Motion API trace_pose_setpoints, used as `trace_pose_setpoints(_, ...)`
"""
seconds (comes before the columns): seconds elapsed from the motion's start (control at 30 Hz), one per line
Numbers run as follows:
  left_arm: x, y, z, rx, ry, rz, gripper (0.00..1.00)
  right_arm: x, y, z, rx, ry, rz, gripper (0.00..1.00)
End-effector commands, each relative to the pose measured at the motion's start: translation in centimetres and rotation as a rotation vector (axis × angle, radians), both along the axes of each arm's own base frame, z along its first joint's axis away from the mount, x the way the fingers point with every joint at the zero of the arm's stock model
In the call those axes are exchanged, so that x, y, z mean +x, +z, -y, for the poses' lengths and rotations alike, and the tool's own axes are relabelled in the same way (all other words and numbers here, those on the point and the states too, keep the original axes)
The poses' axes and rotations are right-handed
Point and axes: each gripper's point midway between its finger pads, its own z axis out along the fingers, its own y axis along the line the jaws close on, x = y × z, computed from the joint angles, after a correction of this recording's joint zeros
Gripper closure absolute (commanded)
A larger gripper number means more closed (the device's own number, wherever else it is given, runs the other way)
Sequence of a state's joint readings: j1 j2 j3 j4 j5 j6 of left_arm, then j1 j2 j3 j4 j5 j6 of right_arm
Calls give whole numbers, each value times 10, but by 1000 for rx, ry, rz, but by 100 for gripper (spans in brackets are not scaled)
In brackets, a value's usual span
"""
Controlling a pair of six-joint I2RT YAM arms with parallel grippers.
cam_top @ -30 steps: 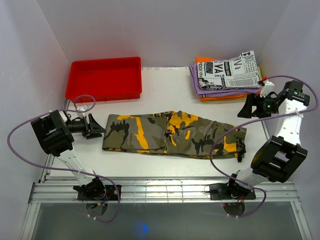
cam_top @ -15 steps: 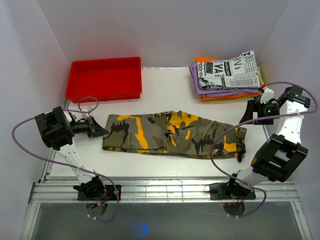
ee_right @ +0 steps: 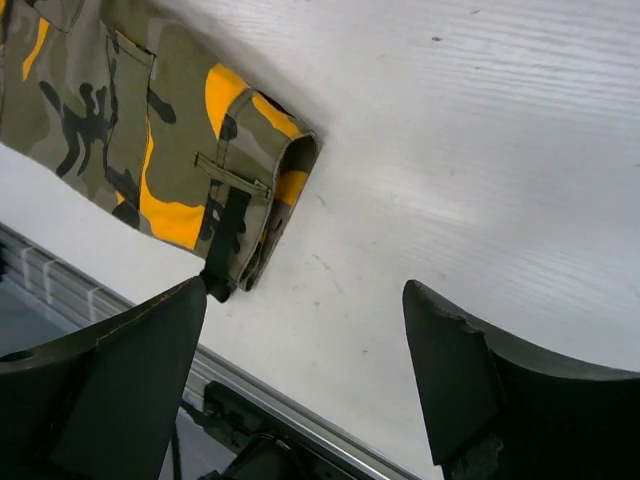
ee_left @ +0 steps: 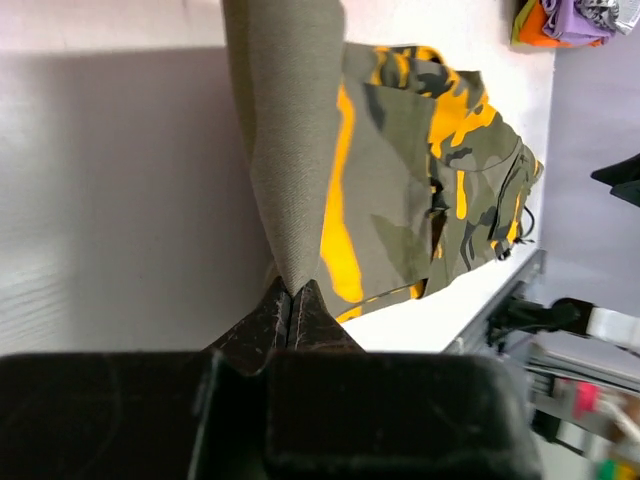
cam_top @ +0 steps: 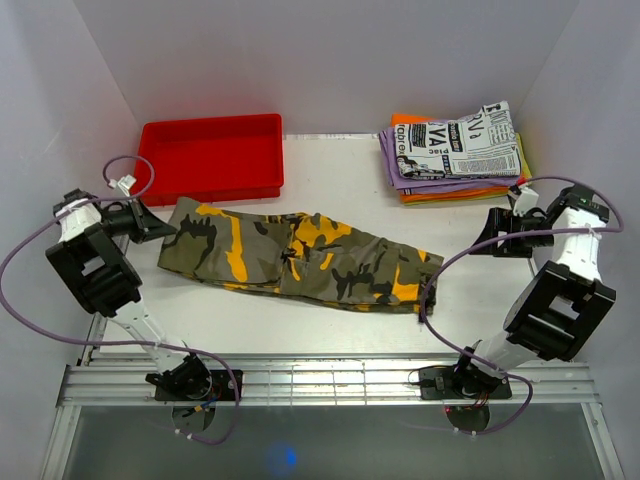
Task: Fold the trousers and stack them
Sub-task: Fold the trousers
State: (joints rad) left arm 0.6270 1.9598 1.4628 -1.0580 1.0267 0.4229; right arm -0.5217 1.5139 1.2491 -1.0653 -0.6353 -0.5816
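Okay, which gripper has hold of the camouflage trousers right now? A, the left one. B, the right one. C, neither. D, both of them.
A: the left gripper is shut on the edge of the trousers, while the right gripper stands open over the table, just clear of their other end.

Newspaper lettering covers the white folded garment — too blurred to read.

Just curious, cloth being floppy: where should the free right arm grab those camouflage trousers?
Probably at the trousers' cuff end, coming from its right: that thick folded edge faces the right gripper, whose jaws stand open. The left gripper pinches the opposite end.
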Motion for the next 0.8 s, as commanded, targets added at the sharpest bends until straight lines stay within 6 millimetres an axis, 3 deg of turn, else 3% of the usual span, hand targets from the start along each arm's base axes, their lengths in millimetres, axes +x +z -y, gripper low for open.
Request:
trace_pose_setpoints(0.0, 1, 67, 3, 90, -29, 140, 100, 3, -5, -22, 144, 21, 46, 17)
trace_pose_setpoints(0.07, 3, 85, 2, 94, -12, 135, 100, 7, 0, -39, 258, 37, 98, 35)
trace_pose_setpoints(0.1, 3, 92, 3, 88, -7, 131, 100, 19, 1, -39, 275, 20, 143, 41)
trace_pose_setpoints(0.2, 7, 120, 19, 91, -25, 134, 100, 24, -9, -65, 363, 22, 131, 47)
trace_pose_setpoints(0.23, 8, 128, 25, 99, -30, 136, 100, 25, -20, -78, 380, 56, 112, 46)
trace_pose_setpoints(0.33, 12, 158, 52, 132, -63, 160, 100, 18, -47, -99, 431, 56, 16, 20)
trace_pose_setpoints(0.37, 13, 171, 61, 136, -71, 176, 100, 16, -52, -103, 444, 53, 2, 6)
trace_pose_setpoints(0.4, 12, 177, 79, 141, -106, 184, 100, 13, -58, -109, 449, 55, -13, 3)
trace_pose_setpoints(0.5, 10, 184, 110, 133, -140, 164, 100, 11, -76, -121, 471, 23, -40, 10)
trace_pose_setpoints(0.6, 6, 183, 131, 118, -153, 133, 100, 11, -87, -137, 492, 32, -65, 3)
trace_pose_setpoints(0.63, 6, 184, 136, 117, -162, 137, 100, 9, -91, -140, 502, 7, -100, 10)
trace_pose_setpoints(0.77, 7, 182, 162, 139, -193, 117, 100, 5, -113, -153, 485, -2, -144, 12)
